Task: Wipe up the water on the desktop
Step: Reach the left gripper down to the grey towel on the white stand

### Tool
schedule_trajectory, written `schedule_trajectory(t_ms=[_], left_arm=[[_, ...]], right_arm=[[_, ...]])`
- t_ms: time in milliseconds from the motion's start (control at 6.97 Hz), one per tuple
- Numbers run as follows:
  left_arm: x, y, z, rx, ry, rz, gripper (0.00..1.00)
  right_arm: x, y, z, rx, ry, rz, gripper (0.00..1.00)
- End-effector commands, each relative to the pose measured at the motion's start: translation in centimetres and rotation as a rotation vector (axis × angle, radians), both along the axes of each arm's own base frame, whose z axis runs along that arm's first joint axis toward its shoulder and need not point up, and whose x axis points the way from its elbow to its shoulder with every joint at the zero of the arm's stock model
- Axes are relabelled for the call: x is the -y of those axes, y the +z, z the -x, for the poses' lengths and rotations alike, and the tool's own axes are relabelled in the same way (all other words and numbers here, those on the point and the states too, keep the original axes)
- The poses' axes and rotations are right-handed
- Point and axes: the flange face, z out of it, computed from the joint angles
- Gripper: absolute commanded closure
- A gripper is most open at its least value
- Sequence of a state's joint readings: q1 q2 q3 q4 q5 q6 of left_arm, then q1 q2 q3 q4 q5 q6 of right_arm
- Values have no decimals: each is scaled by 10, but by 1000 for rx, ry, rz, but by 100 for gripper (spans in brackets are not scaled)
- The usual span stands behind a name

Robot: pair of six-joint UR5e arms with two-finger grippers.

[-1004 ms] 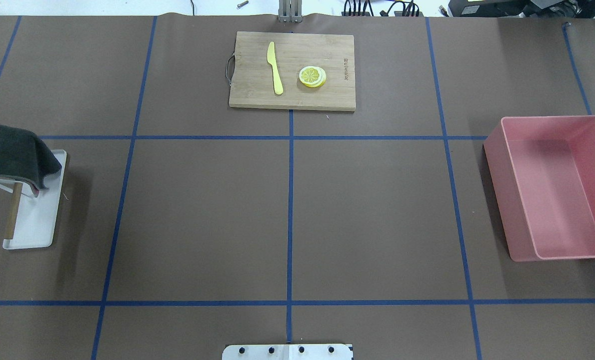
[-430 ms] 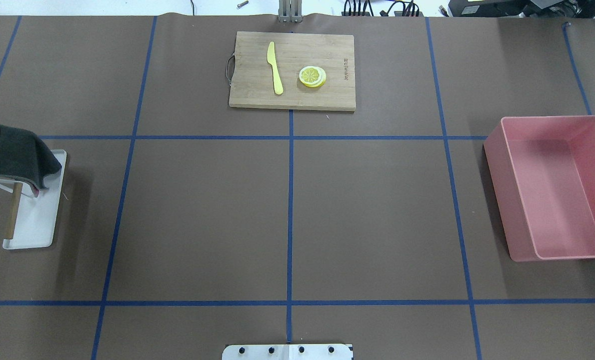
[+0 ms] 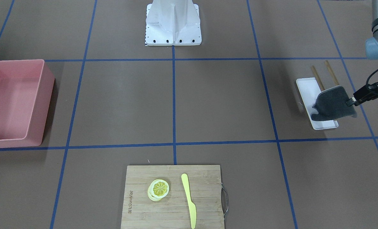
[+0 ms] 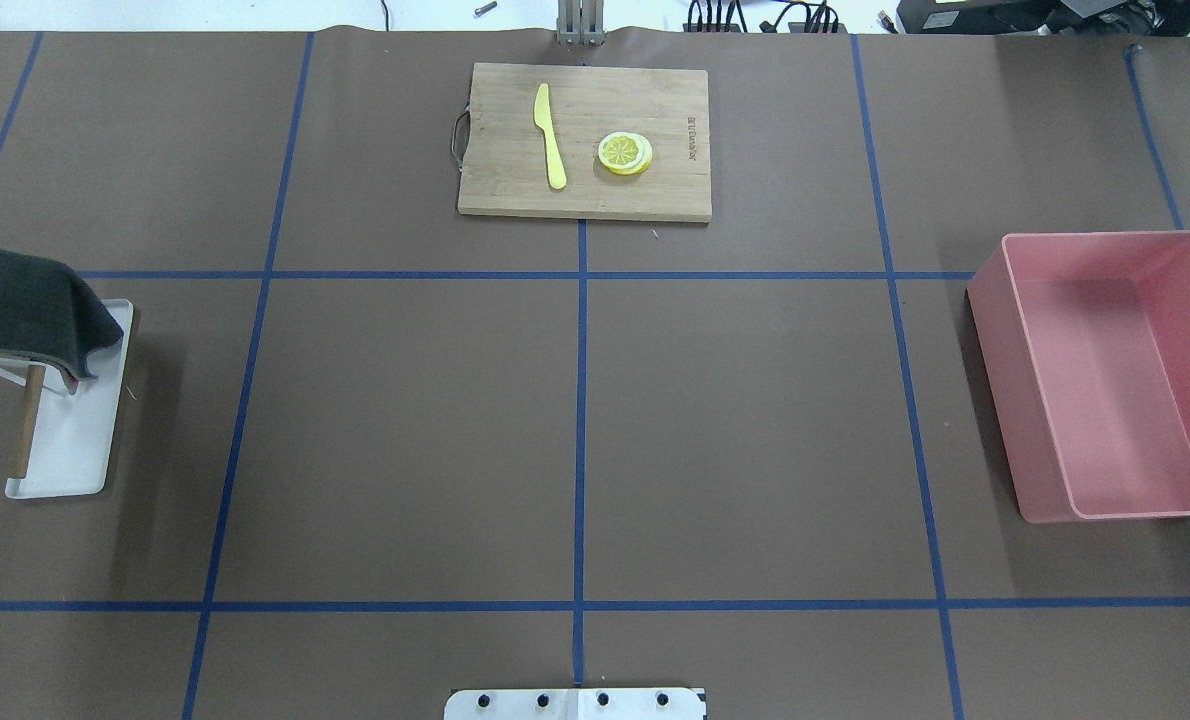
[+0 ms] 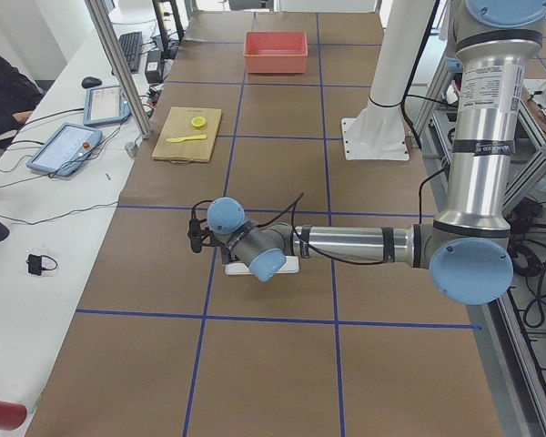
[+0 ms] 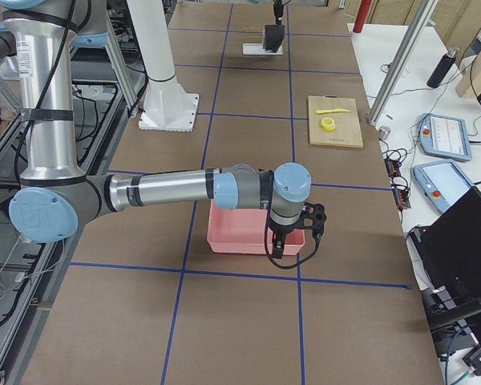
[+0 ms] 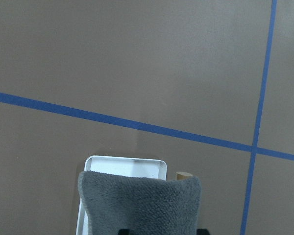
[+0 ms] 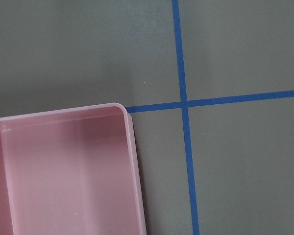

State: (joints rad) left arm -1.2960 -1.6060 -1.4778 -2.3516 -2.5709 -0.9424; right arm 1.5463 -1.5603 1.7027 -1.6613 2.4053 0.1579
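The desktop [image 4: 405,430] is brown with blue tape lines, and I see no water on it in any view. At its far left a dark grey cloth [image 4: 30,305] hangs over a small rack with wooden legs [image 4: 25,430], above a white tray [image 4: 75,440]. My left gripper [image 3: 351,101] is at the cloth's outer edge. In the left wrist view the cloth [image 7: 142,205] fills the gap between the two spread finger stubs. My right gripper [image 6: 293,241] hovers at the near corner of the pink bin [image 6: 256,237]; it is open.
A bamboo cutting board [image 4: 585,195] at the far middle carries a yellow knife [image 4: 551,135] and lemon slices [image 4: 624,153]. The pink bin [image 4: 1105,380] stands at the right edge. The robot's white base [image 3: 173,22] sits at the near middle.
The left gripper has shifted slightly toward the robot at the cloth's edge. The cloth, rack and everything else stayed put.
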Motion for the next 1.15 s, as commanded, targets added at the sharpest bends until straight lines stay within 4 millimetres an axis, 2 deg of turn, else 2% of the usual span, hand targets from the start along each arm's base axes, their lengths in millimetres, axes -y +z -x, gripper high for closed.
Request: schedule_trajectory(t_ms=[0, 287, 574, 1004], left_arm=[[0, 3, 0, 2, 0, 6, 47], [2, 3, -1, 1, 1, 6, 47], [2, 2, -1, 1, 1, 4, 53], [4, 5, -2, 3, 2, 9, 53]], right_arm=[[1, -1, 0, 0, 0, -2, 0], [1, -1, 0, 0, 0, -2, 0], [2, -2, 0, 0, 0, -3, 0], [2, -1, 0, 0, 0, -2, 0]])
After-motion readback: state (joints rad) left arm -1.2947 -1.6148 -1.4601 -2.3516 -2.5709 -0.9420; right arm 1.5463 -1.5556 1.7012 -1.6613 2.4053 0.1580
